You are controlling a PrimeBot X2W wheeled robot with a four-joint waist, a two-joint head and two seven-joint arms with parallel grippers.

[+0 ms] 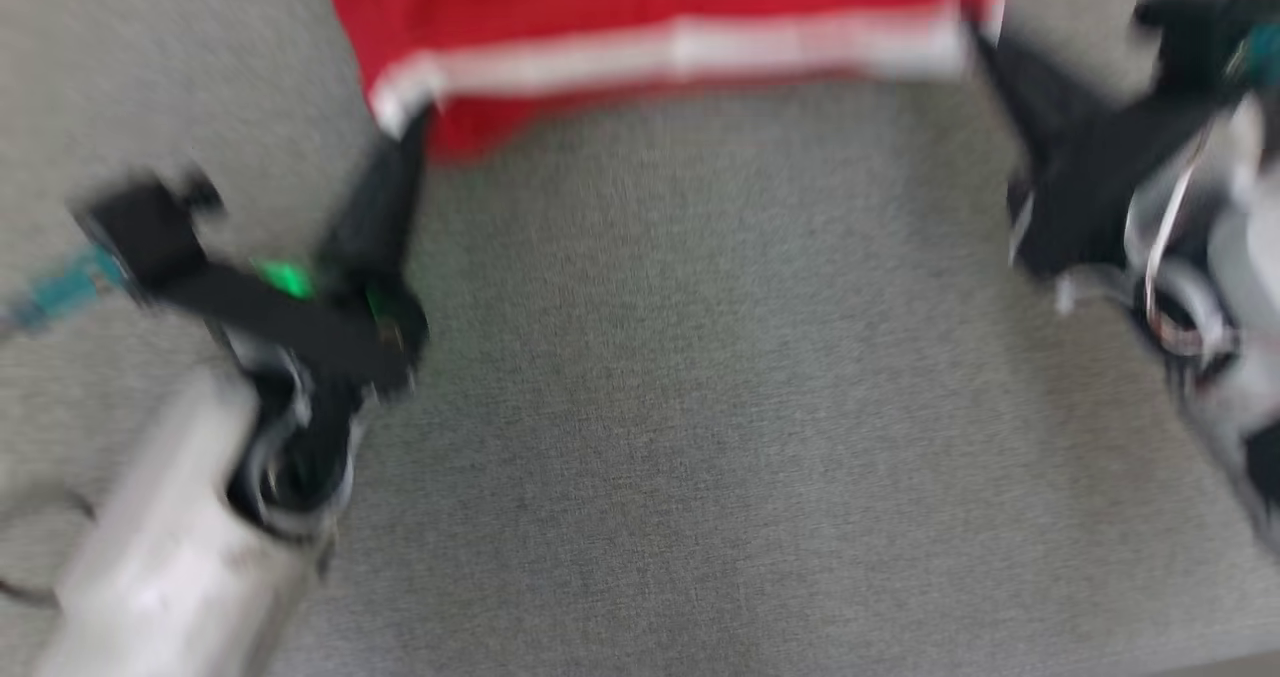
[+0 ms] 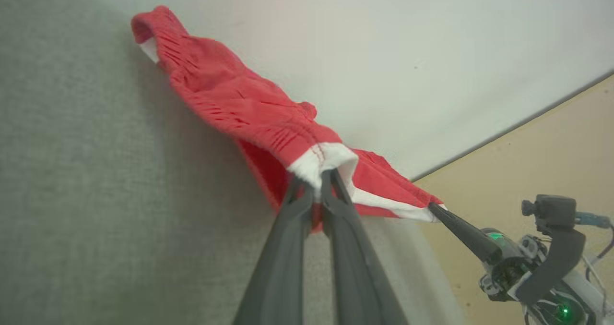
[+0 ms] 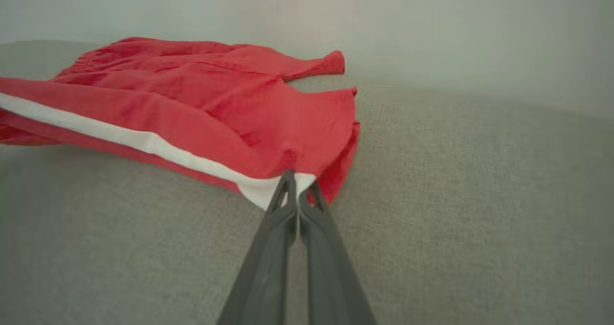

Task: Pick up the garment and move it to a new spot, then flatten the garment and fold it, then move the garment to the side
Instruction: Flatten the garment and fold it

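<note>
Left gripper (image 2: pixel 315 183) clamped on garment (image 2: pixel 230 99) white-trimmed corner; right gripper (image 3: pixel 301 183) clamped on opposite corner.

No readable text, label, brand, number or sign on the red garment (image 3: pixel 192 104) or elsewhere.

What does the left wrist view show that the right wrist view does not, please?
Left wrist view: the left gripper shut on a white-trimmed corner of the red garment, the right gripper pinching the next corner, and tan floor. Right wrist view: a close look along the right gripper's shut fingers at the white hem corner they hold. Both: the garment on the grey cloth surface before a pale wall.
</note>
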